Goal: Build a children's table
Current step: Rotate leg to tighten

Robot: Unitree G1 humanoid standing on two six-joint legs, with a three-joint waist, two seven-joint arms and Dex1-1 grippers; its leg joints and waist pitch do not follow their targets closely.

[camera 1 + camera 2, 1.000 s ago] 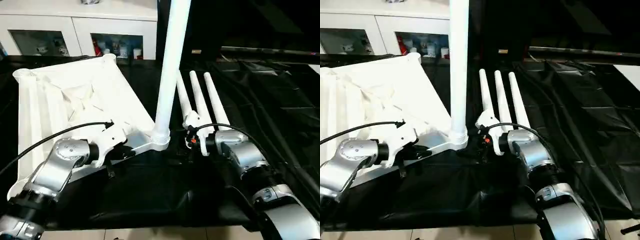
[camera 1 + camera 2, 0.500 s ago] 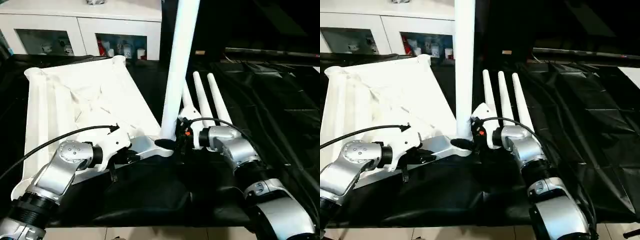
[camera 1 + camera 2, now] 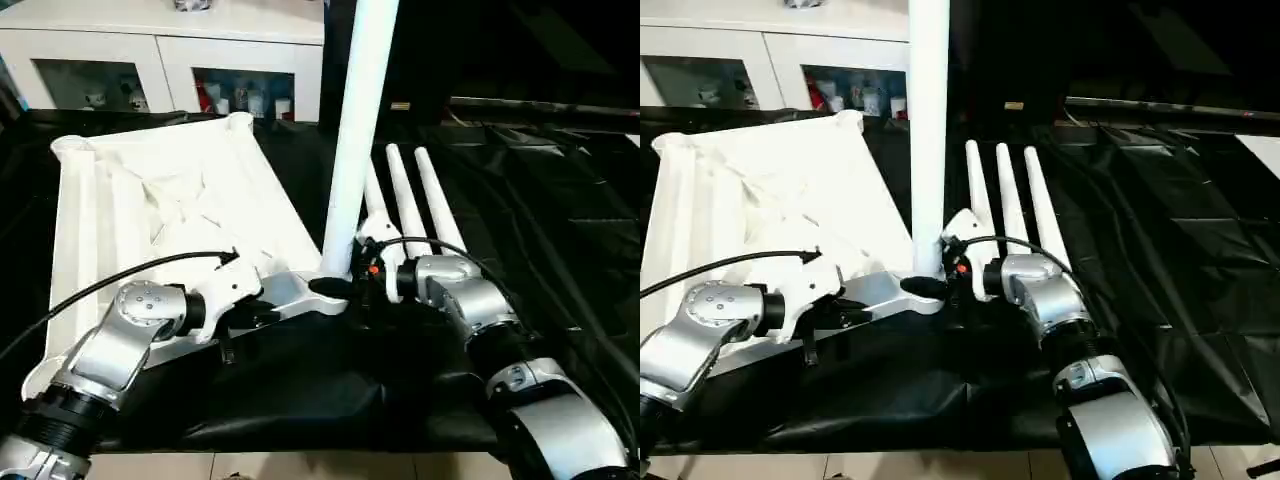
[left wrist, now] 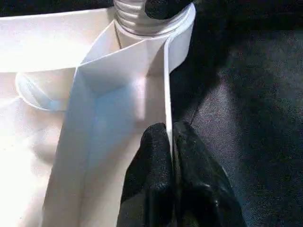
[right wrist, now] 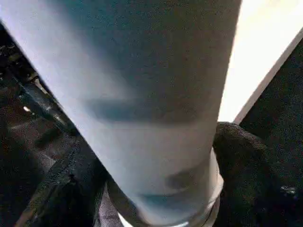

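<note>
Right wrist view: right gripper (image 5: 156,189) jaws newly around upright leg (image 3: 358,140); left wrist view: left gripper (image 4: 171,142) pinching tabletop (image 3: 150,200) rim.

Standing upright and very close: a white tube leg (image 5: 151,94), its lower end meeting a ringed collar. Flanking the base of the leg on either side: two black fingers (image 5: 236,156) of the right gripper (image 5: 156,189), set around it; contact not determinable. Showing beyond the leg: a bright white tabletop edge (image 5: 265,61) and dark cloth (image 5: 28,109) behind.
</note>
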